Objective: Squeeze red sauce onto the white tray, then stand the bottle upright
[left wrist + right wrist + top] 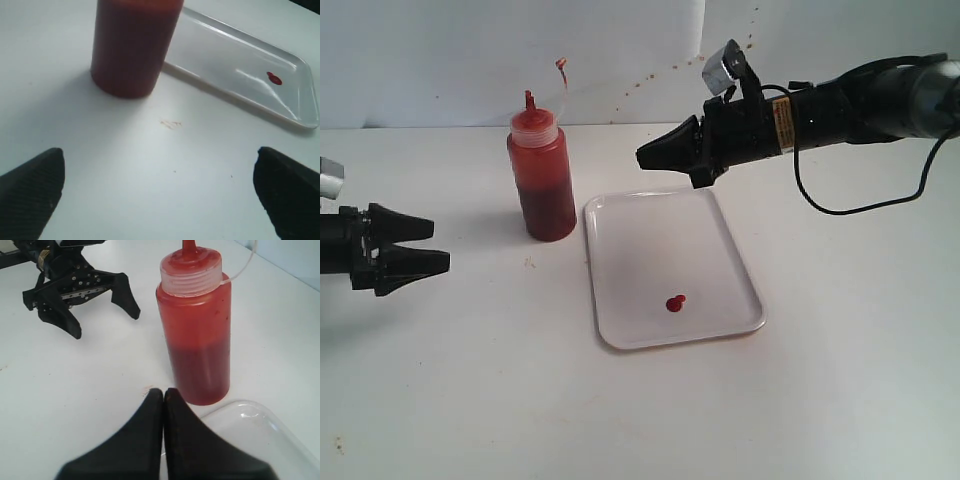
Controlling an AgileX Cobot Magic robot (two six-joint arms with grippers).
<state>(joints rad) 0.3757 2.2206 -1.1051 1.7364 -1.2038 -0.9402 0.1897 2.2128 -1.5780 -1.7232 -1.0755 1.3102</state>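
The pale worktop [470, 400] fills most of the exterior view, and a white wall [440, 60] stands behind it.

The right arm [860, 105] reaches in from the right edge, dark and jointed, with a black cable [820, 205] looping below it.

The white tray [660, 245] lies flat on the worktop at the middle, its long side running from far to near.

The bottle [542, 185] stands upright on the worktop, just beside the tray's far left corner and not on it. Its lower half is dark with sauce and the upper half is a lighter red. It has a pale ribbed cap, a red-stained nozzle, and a thin clear tether curling up from the cap.

The left claw [438, 245] is low at the left edge, pointing toward the bottle and well apart from it. Its two black fingers are spread wide and hold nothing.

The right claw [642, 157] hangs over the tray's far end, near the bottle's right side and not touching it. Its fingers are pressed together along their length, with nothing between them.

The red sauce [674, 303] is a small glossy blob on the tray floor, toward the near end and about midway across its width.

A faint brownish smudge [171, 123] marks the worktop between the bottle and the left claw. Tiny reddish specks [660, 75] dot the wall.
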